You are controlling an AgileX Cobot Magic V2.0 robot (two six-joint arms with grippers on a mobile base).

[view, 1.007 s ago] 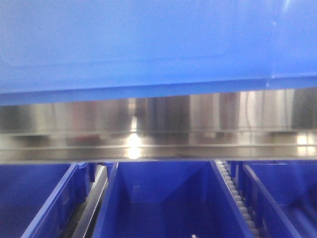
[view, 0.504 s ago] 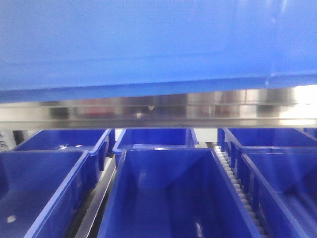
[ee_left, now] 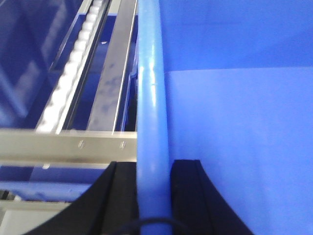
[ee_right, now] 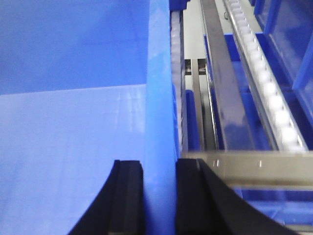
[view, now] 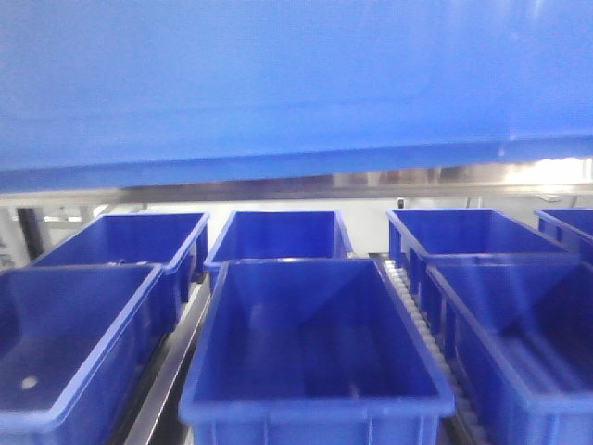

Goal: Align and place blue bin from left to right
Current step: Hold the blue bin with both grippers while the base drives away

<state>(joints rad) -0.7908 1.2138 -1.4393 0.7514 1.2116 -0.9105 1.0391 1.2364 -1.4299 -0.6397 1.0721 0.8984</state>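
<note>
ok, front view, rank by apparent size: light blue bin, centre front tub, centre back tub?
1. light blue bin, spans the top, though nearest the camera.
2. centre front tub.
3. centre back tub, looks smaller but sits farther back; true size unsure.

Desk: How do the two arms stand?
Photographer: The left pincer grips the rim of the blue bin, its black fingers pressed one against each face of the wall, tips pointing away from the wrist.
Desk: And the right?
Photographer: Same pose. The right pincer clamps a bin wall between its two black fingers, one inside the bin, the other outside.
</note>
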